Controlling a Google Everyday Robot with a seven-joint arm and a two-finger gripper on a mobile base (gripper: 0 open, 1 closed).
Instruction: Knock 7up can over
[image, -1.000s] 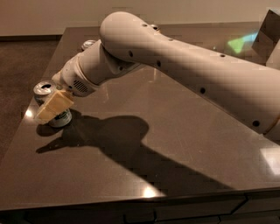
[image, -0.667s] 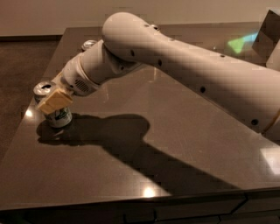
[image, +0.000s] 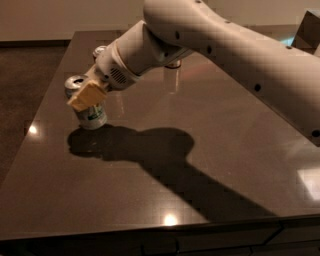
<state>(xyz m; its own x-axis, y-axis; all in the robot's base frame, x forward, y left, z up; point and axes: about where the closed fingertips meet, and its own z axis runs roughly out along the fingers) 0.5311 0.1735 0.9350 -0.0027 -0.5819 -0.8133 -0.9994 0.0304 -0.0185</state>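
The 7up can, silver-white with green markings, is held up near the left edge of the dark table. My gripper, with tan fingers closed on the can, sits against the can's top and upper front. It holds the can. The white arm reaches in from the upper right.
A second can with a silver top stands behind the 7up can. Another can peeks out from under the arm. The table's left edge is close.
The gripper has carried the can, so can and gripper now sit further right and higher. The gripper has risen slightly with the can. The can no longer stands on the table.
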